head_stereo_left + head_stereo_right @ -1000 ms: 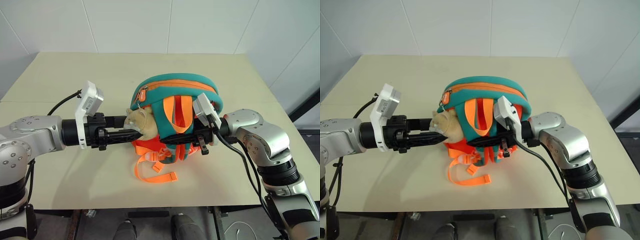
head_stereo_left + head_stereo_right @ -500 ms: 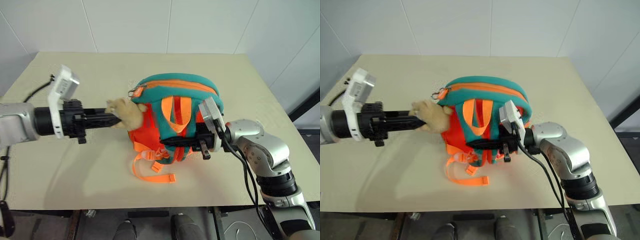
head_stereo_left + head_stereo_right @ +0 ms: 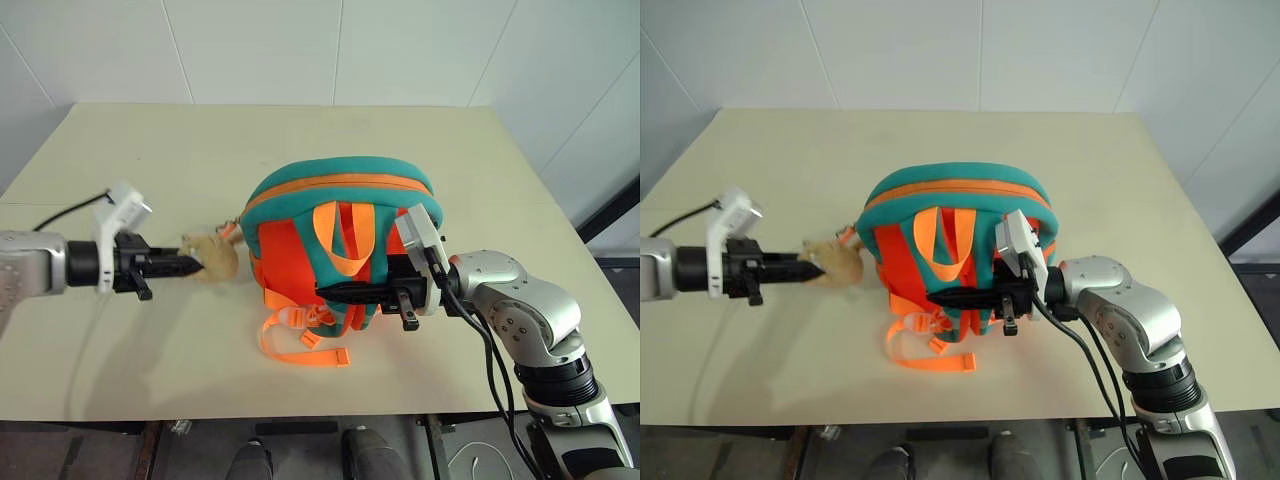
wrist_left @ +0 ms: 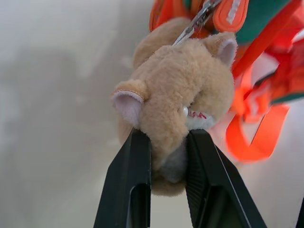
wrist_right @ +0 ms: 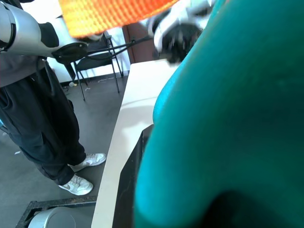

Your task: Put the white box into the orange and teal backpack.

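On the tan table (image 3: 300,140), upright backpack (image 3: 340,235); left gripper (image 4: 166,156) clamped on its plush toy (image 3: 208,260), pulled out sideways; right gripper (image 3: 335,291) closed tight on teal strap (image 3: 365,300).

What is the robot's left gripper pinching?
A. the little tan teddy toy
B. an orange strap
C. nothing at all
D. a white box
A: in the left wrist view the two black fingers of the left gripper squeeze the tan plush toy, which hangs by a clip from the orange and teal backpack.
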{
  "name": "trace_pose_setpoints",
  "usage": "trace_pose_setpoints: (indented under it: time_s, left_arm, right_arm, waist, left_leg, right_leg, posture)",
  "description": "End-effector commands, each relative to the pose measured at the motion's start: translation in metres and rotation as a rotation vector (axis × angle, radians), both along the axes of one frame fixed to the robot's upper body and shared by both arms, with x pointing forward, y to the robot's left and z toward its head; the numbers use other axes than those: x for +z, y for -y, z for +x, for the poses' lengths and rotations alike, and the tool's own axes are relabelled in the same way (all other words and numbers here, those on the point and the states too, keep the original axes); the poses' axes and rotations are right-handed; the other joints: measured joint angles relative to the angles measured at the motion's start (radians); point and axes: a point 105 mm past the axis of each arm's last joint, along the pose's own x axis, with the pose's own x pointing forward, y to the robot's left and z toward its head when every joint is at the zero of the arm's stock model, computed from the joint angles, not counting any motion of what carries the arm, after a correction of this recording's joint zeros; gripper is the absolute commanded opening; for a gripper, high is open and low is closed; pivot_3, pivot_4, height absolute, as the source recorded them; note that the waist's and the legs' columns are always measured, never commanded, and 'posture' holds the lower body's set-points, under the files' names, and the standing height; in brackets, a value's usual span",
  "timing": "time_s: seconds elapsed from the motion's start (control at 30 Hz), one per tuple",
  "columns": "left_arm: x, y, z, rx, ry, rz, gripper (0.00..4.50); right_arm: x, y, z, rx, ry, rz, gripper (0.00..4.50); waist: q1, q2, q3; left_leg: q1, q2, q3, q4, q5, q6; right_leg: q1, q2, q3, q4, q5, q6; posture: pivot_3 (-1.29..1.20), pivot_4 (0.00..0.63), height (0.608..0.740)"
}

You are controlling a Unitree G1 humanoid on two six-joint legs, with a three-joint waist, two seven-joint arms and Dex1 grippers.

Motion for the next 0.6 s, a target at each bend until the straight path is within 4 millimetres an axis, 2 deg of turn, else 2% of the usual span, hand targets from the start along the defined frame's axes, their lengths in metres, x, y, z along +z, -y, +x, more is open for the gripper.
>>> trace_pose_setpoints:
  time_s: [0.03, 0.13, 0.33, 0.43, 0.5, 0.6]
  left_arm:
    - [-0.024, -0.004, 0.011, 0.031, -0.032, 0.069, 0.58]
    - [-0.037, 0.003, 0.02, 0.025, -0.037, 0.072, 0.58]
    - [-0.059, 0.009, 0.025, -0.014, -0.079, 0.1, 0.56]
    - [-0.058, 0.012, 0.031, -0.022, -0.046, 0.094, 0.56]
    - [-0.047, 0.018, 0.034, -0.049, 0.004, 0.047, 0.56]
    - [-0.024, 0.024, 0.03, -0.074, 0.056, -0.069, 1.6]
  right_arm:
    - [0.008, 0.002, -0.001, -0.003, 0.037, 0.014, 0.0]
    - [0.008, 0.002, 0.0, -0.007, 0.039, 0.011, 0.0]
    - [0.007, 0.002, 0.003, -0.015, 0.037, -0.008, 0.0]
    - [0.006, 0.004, 0.006, -0.036, 0.036, -0.023, 0.0]
    - [0.001, 0.008, 0.009, -0.056, 0.001, -0.072, 0.0]
    - [0.0, 0.02, 0.012, -0.096, -0.017, -0.12, 0.99]
  waist:
    - [0.003, 0.0, 0.0]
    - [0.004, 0.0, 0.0]
    - [0.005, 0.0, -0.001]
    - [0.01, 0.0, -0.001]
    - [0.015, 0.0, -0.001]
    - [0.026, 0.0, 0.0]
  left_leg:
    - [0.0, 0.0, 0.0, 0.0, 0.0, 0.0]
    - [0.001, 0.0, 0.0, 0.0, 0.0, 0.0]
    - [0.001, 0.0, 0.0, 0.001, 0.0, 0.0]
    - [0.002, 0.0, 0.0, 0.004, 0.0, 0.0]
    - [0.002, 0.0, 0.0, 0.007, 0.0, 0.0]
    - [0.001, 0.0, 0.0, 0.011, 0.0, 0.001]
  right_leg:
    - [0.0, 0.0, 0.0, 0.0, 0.0, 0.0]
    - [0.0, 0.0, 0.0, 0.001, 0.0, 0.0]
    - [0.001, 0.0, 0.0, 0.002, 0.0, 0.0]
    - [0.002, 0.0, 0.0, 0.003, 0.0, 0.0]
    - [0.004, 0.0, 0.0, 0.003, 0.001, 0.001]
    - [0.004, 0.0, 0.0, 0.003, 0.002, 0.002]
  posture:
    - [0.0, 0.15, 0.74]
    - [0.0, 0.15, 0.74]
    - [0.0, 0.15, 0.74]
    - [0.0, 0.15, 0.74]
    - [0.0, 0.15, 0.74]
    - [0.0, 0.15, 0.74]
